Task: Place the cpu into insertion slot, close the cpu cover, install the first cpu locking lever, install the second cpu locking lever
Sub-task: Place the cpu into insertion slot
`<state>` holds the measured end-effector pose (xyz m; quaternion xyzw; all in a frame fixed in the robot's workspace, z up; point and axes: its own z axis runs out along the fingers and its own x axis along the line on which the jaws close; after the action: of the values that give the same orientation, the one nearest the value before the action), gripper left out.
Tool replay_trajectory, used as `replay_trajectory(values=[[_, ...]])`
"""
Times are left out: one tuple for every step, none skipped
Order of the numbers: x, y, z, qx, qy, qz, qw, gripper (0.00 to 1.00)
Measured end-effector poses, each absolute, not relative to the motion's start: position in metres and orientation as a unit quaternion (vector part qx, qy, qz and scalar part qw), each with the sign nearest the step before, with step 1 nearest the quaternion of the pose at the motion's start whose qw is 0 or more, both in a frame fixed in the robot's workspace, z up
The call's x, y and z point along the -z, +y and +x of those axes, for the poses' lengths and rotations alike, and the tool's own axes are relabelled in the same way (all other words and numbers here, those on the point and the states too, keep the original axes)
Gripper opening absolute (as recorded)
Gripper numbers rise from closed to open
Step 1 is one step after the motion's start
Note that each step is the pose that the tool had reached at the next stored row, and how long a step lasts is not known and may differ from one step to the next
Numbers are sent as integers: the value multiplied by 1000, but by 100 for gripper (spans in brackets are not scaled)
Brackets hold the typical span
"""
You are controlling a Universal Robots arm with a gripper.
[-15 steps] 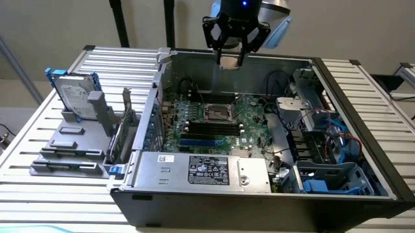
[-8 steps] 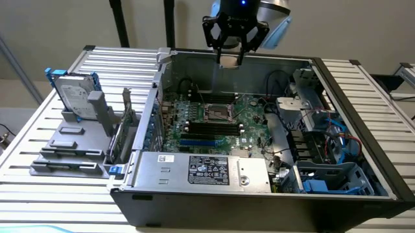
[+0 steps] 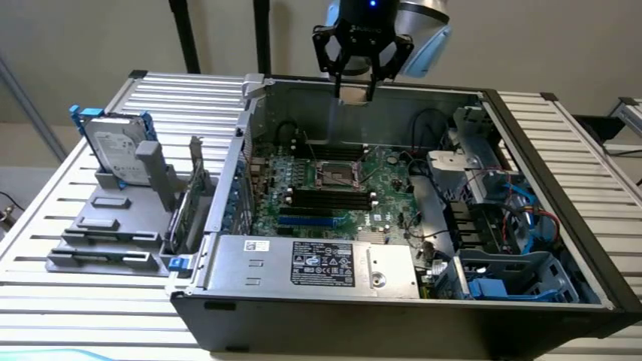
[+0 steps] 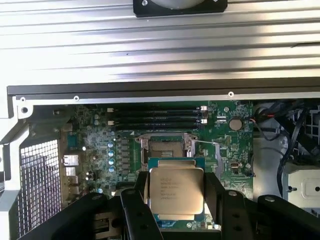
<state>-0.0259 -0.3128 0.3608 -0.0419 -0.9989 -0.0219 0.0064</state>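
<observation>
- Silvery boxy hard drive [image 3: 113,147] is standing upright at the exterior view's left.
- Square black metal-rimmed insertion slot [image 3: 339,174] is sitting in the green motherboard [image 3: 386,169].
- Black gripper [image 3: 356,90] is hovering above it, fingers [image 4: 134,210] pinching the flat, square, silvery-topped cpu [image 4: 176,192] by its edges.

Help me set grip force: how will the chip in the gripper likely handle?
The chip looks like a thin, flat plate with a metal top, so it is probably stiff and light. That smooth metal may slip in the gripper. Its thin green edge seems fragile, so gentle force likely suits.
</observation>
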Motion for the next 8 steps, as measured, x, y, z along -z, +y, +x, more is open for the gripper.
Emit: replay_trajectory(values=[[-360, -313, -26, 22, -998, -51, 6, 55], [-360, -313, -26, 22, -998, -60, 6, 55], [-359, -313, -26, 22, -997, -69, 6, 55], [-359, -313, -26, 22, -997, -78, 6, 55], [-358, -313, -26, 22, -996, -87, 5, 55], [-358, -313, -26, 22, -995, -96, 5, 55], [-357, -313, -26, 22, -994, -105, 5, 55], [-357, -313, -26, 22, -993, -114, 5, 55]])
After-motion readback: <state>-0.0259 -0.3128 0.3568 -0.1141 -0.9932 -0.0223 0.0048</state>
